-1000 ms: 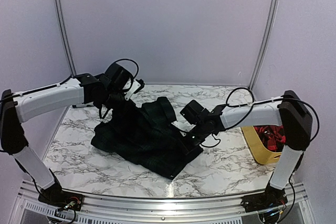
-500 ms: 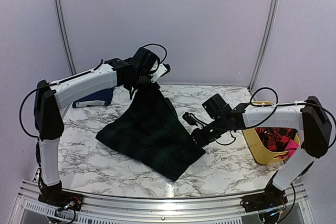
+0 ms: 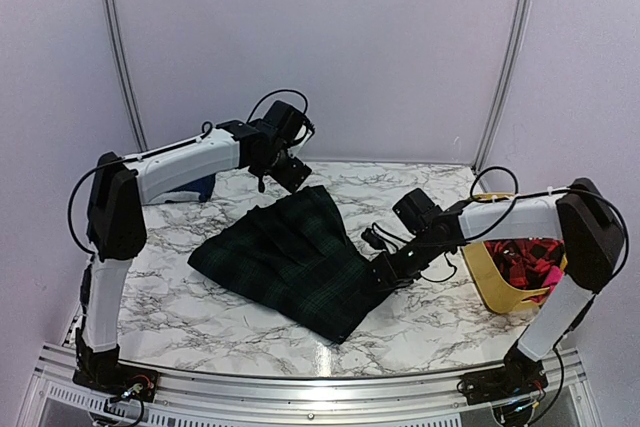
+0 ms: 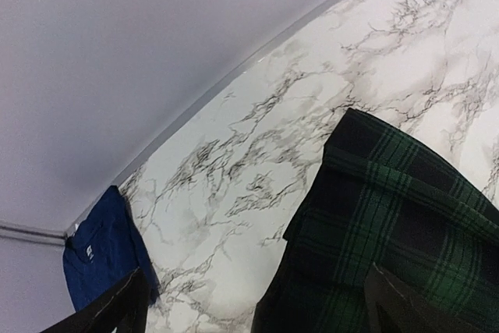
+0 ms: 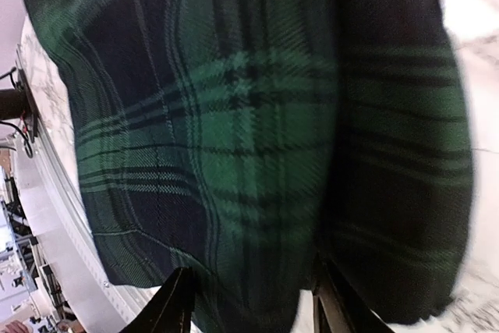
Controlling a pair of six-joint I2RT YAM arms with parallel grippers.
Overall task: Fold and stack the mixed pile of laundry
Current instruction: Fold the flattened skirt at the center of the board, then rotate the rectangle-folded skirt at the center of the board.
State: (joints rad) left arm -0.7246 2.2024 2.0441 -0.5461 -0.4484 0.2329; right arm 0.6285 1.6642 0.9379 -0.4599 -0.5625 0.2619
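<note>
- Early going: the plaid garment (image 3: 290, 259) lies spread on the worktop (image 3: 170, 297), unfolded, and no stack shows.
- The navy-blue cloth (image 4: 101, 249) lies well apart, off to the left end effector's left by the wall. The red-and-black piece (image 3: 518, 259) sits in the yellow tub (image 3: 480, 282), beyond the right end effector.
- The left end effector (image 4: 256, 290) hangs wide open and empty, just above the garment's far banded end.
- The right end effector (image 5: 253, 298) meets the garment's right edge with plaid between its fingers — pinched or not, I cannot tell.
- Long axis, seemingly: diagonal, from under the left end effector to the near-right corner.
</note>
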